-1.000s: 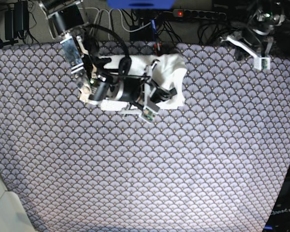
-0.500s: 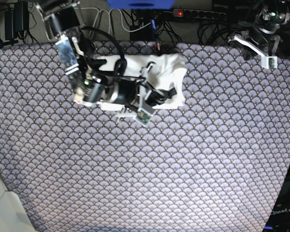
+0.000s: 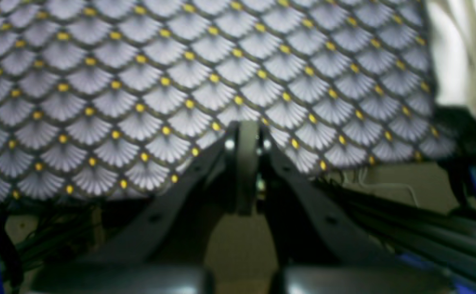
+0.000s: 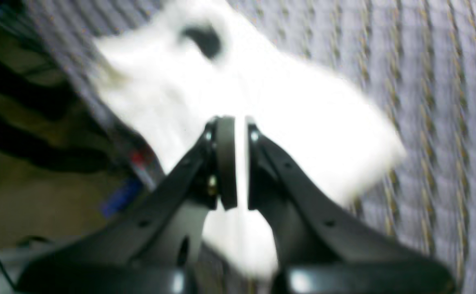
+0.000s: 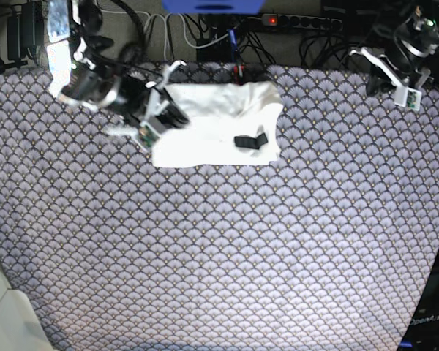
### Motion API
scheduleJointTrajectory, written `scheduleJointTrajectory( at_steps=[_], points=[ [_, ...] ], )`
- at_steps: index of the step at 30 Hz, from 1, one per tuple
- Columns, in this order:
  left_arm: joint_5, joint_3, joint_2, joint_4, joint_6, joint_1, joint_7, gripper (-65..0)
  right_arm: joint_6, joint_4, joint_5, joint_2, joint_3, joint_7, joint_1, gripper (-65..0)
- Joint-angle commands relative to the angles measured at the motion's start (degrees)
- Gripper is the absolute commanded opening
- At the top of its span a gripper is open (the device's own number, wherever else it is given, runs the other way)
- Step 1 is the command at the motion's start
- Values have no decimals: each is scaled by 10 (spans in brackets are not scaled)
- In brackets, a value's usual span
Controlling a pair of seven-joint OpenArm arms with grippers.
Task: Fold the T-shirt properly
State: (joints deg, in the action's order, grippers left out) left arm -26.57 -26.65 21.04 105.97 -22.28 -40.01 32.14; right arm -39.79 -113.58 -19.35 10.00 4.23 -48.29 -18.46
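Observation:
The white T-shirt (image 5: 212, 128) lies folded into a rectangle near the table's back edge, plain side up, with a small black thing (image 5: 250, 140) on its right part. My right gripper (image 5: 174, 113) hovers at the shirt's left edge. In the right wrist view its jaws (image 4: 238, 122) are shut with only a slit between them, and the blurred T-shirt (image 4: 303, 106) lies beyond. My left gripper (image 5: 380, 69) is raised at the back right corner. In the left wrist view it (image 3: 248, 163) is shut on nothing, and a bit of the T-shirt (image 3: 458, 49) shows at the top right.
A scale-patterned cloth (image 5: 227, 248) covers the table. Behind the back edge run a power strip (image 5: 293, 20) with a red light and several cables. A white object (image 5: 4, 314) sits at the bottom left corner.
My right arm has pulled back from over the shirt toward the upper left, uncovering the folded shirt. The left arm has shifted only slightly at the back right.

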Motion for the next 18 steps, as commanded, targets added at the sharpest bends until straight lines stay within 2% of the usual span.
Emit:
scheduleJointTrajectory(
  at_steps=[1, 6, 11, 13, 18],
  points=[
    [-4, -6, 8, 4, 1, -7, -11, -647, -2, -12, 0, 1, -8, 12, -23, -647],
    [-4, -6, 10, 4, 0, -35, -13, -647, -2, -12, 52, -2, -52, 26, -129, -650],
    [-7, -6, 5, 4, -1, -65, -14, -647, -2, -12, 81, -1, -84, 123, -234, -650],
    [-7, -6, 4, 4, -1, -72, -14, -647, -2, -8, 85, 2, -91, 141, -260, -650],
    [-3, -3, -29, -15, -1, -94, -14, -647, -2, 30, 85, 2, -130, 157, -307, -650]
  ],
)
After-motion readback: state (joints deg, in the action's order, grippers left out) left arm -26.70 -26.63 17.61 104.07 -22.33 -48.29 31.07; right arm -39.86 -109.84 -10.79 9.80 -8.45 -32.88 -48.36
